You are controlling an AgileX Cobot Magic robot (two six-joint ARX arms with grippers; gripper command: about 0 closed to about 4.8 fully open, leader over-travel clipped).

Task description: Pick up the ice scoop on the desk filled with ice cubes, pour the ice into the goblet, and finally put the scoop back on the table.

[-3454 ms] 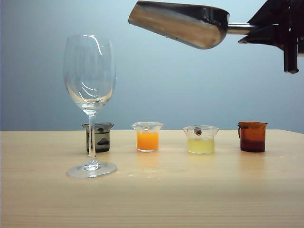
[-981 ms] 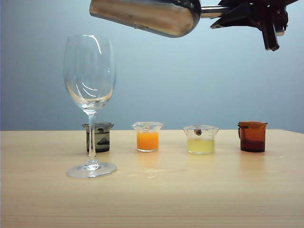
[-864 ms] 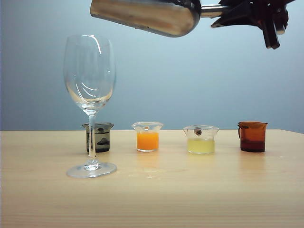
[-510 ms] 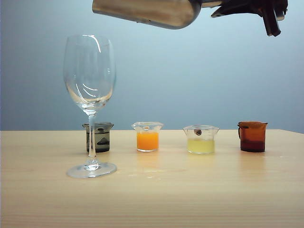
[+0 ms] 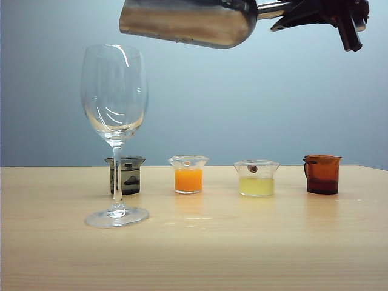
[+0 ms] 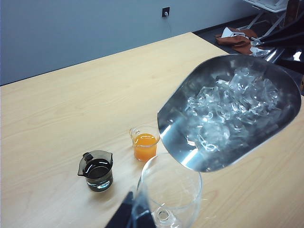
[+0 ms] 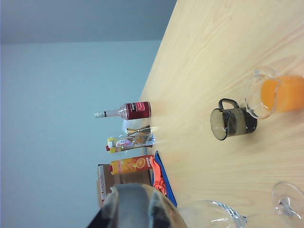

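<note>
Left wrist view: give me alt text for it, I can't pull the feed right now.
The ice scoop, loaded with ice cubes, hangs tilted with its open lip just above the rim of the empty goblet. Behind on the desk stand a small beaker of orange liquid and a dark smoky beaker. The right gripper shows at the top right, holding the scoop; the left gripper doesn't show clearly here.

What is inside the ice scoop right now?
The ice scoop, held by the right gripper above the goblet, holds a heap of clear ice cubes. The trough floor beneath the heap is covered. The goblet's bowl is empty.
</note>
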